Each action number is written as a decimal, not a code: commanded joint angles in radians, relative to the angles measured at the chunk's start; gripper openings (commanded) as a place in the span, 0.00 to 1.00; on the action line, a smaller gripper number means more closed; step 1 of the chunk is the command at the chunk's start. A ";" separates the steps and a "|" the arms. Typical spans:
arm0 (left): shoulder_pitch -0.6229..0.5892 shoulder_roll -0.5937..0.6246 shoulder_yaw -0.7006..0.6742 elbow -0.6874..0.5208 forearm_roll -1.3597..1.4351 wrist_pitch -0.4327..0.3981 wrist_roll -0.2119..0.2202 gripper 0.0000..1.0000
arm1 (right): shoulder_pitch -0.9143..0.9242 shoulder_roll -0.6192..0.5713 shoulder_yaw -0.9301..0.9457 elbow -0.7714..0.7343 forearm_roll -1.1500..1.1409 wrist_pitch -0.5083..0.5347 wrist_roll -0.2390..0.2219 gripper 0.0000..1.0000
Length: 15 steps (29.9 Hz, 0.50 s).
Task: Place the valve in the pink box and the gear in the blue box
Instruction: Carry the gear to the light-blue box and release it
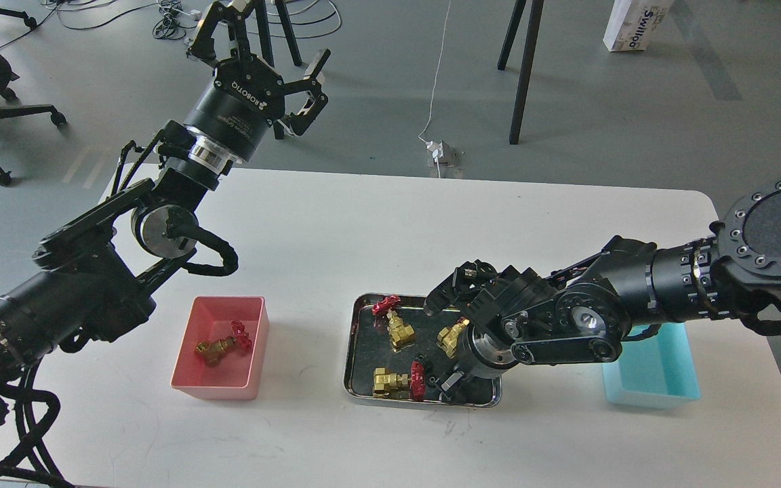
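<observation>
One brass valve with a red handwheel (222, 347) lies in the pink box (184, 371) at the front left. Three more valves lie in the steel tray (356, 339): at the back left (394, 322), at the back right (455, 337) and at the front left (397, 379). My right gripper (453, 381) points down into the tray's front right part; its fingers are dark and I cannot tell them apart. I cannot make out any gear on the dark tray. The blue box (662, 383) is partly behind my right arm. My left gripper (265, 51) is open and empty, high above the table's back edge.
My right arm stretches over the table from the right edge, across the blue box's back part. My left arm stands over the table's left side, above and behind the pink box. Stand legs, cables and a chair are on the floor beyond the table.
</observation>
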 commanded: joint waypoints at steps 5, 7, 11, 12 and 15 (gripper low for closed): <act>-0.001 -0.017 -0.002 0.000 0.000 0.000 0.000 0.99 | 0.048 -0.208 0.126 0.061 0.015 0.001 0.001 0.02; -0.001 -0.018 -0.002 0.000 0.001 0.000 0.000 0.99 | 0.048 -0.304 0.163 0.089 0.028 0.001 -0.001 0.02; -0.001 -0.020 -0.002 0.000 0.001 0.000 0.000 0.99 | 0.048 -0.565 0.235 0.170 0.028 0.003 -0.007 0.02; -0.001 -0.021 0.000 0.000 0.001 0.000 0.000 0.99 | 0.044 -0.637 0.238 0.196 0.028 0.004 -0.013 0.02; -0.001 -0.032 0.000 0.000 0.001 0.000 0.000 0.99 | 0.032 -0.829 0.243 0.273 0.026 0.005 -0.045 0.02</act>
